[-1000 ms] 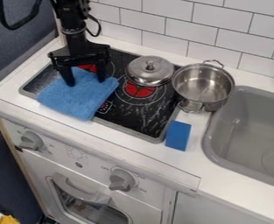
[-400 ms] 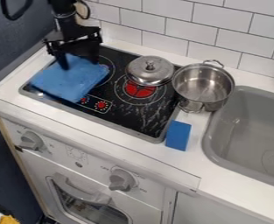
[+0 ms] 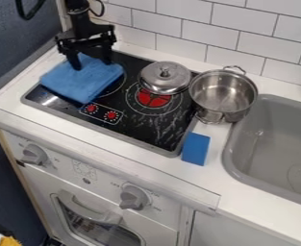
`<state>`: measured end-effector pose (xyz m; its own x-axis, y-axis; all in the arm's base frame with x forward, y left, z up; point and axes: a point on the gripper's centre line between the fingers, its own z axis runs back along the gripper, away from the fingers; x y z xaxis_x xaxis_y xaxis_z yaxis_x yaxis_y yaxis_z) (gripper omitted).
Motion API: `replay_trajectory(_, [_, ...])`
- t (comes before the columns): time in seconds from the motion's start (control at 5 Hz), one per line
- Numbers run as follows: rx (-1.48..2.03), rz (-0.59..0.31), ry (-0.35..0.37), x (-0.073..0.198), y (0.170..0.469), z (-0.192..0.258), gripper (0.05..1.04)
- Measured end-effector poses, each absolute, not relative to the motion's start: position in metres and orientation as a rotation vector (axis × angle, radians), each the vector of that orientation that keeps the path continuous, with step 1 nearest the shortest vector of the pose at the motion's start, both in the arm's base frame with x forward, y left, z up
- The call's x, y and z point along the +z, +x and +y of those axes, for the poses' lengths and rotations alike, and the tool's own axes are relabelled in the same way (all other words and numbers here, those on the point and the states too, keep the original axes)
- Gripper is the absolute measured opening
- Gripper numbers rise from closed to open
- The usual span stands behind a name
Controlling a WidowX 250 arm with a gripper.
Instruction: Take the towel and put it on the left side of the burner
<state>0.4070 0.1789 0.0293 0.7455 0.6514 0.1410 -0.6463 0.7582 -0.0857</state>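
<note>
Jaws apart at the towel, which lies over the cooktop's left part

Spread well apart, the black gripper [image 3: 92,66] stands over the left back part of the cooktop [image 3: 154,132], pointing down at the blue towel [image 3: 82,81]. Its two fingers come down at the towel's back portion; whether they pinch any cloth, I cannot tell.

As for the task, most of it looks done. The towel lies across the left part of the cooktop, fairly flat, with its left corner by the cooktop's left edge. If "left side of the burner" means that part of the cooktop, the cloth is about where it should be; if it means the counter left of the cooktop, a short shift outward is left. Otherwise, what remains is probably to make sure the cloth is free and lift the gripper clear without dragging it.

The lid [image 3: 164,77] sits on the cooktop's right back part, the pot [image 3: 223,96] is at its right edge, and the blue sponge [image 3: 195,149] lies just beside its front right corner.
</note>
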Motion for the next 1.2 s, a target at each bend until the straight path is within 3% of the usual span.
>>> replay_trajectory(0.6, [0.636,-0.151,-0.025,0.037,0.457,0.161,1.000])
replay_trajectory(1.0, [0.642,-0.142,-0.004,0.039,0.456,0.158,1.000])
replay_trajectory(1.2, [0.644,-0.197,-0.011,0.066,0.459,0.158,1.000])
